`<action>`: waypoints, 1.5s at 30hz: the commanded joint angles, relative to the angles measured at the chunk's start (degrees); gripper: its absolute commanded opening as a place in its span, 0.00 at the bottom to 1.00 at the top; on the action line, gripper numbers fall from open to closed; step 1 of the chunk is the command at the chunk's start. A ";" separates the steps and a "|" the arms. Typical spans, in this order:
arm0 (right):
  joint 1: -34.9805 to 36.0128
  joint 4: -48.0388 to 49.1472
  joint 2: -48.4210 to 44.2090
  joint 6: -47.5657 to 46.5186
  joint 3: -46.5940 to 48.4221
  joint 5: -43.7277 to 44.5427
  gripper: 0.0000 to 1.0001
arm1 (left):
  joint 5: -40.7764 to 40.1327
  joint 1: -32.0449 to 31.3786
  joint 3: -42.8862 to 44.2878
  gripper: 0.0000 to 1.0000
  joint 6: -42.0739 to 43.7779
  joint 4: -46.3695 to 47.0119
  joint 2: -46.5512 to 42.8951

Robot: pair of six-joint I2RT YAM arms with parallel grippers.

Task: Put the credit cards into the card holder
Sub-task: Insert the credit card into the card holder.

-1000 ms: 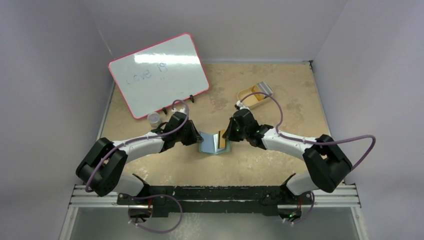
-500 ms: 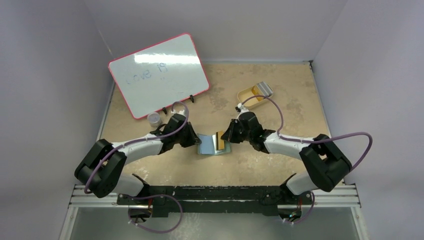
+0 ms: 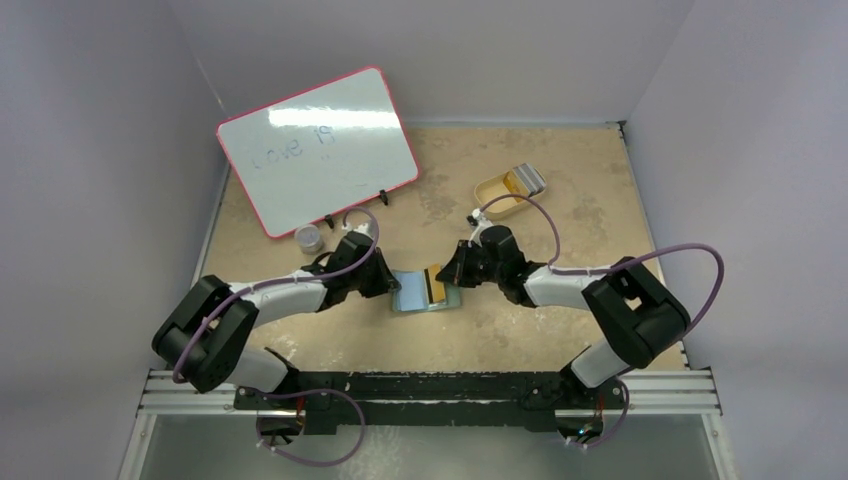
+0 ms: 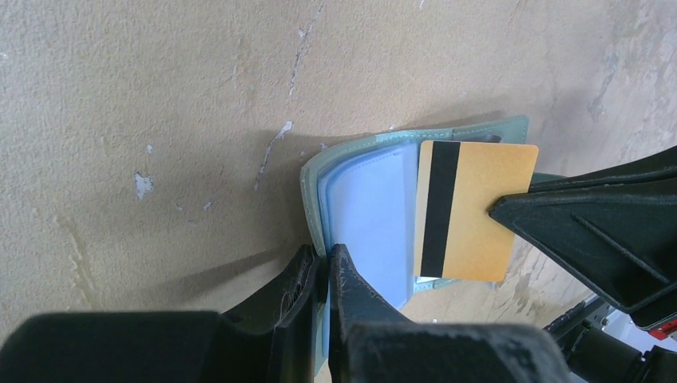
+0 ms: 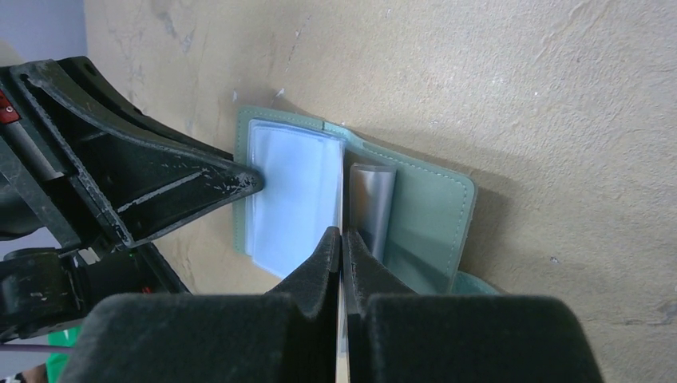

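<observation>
In the top view a red-rimmed whiteboard [image 3: 318, 150] leans at ten o'clock on the bench [image 3: 560, 330], with a small cup [image 3: 310, 238] just beside its near edge. The left claw [image 4: 327, 257] is pinched narrow on the nine o'clock edge of the card holder [image 4: 363, 211]. The holder lies open near the bench's centre, between the two arms, with its pale blue pockets up. The gold card [image 4: 479, 211], black stripe showing, hangs over the holder's right half with its leading edge at the fold. Whether it has entered a pocket cannot be told. A grey card [image 5: 373, 206] sits in the green right half. The right claw [image 5: 342, 237] is clamped on the gold card's three o'clock edge. At one o'clock from the holder, well apart, a tan tray [image 3: 495, 192] holds further credit cards [image 3: 524, 181], gold and grey.
</observation>
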 commanded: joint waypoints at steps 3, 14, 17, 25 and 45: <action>-1.23 1.74 1.01 1.49 0.00 -3.69 0.00 | 0.61 0.12 -1.05 0.00 1.21 2.59 1.20; -1.43 -4.27 -2.44 0.17 4.03 -1.15 0.00 | 0.57 0.13 -1.63 0.00 0.56 4.15 1.71; -1.42 -6.15 -3.47 -0.78 5.11 0.00 0.00 | 1.02 0.09 -1.13 0.00 0.58 3.97 2.76; -1.46 -3.65 -0.40 -0.09 4.80 -1.71 0.00 | 1.45 0.10 -0.66 0.00 0.02 4.20 3.35; -1.49 0.58 3.66 1.41 0.31 0.37 0.00 | -0.34 0.12 -1.45 0.00 -1.29 4.14 2.18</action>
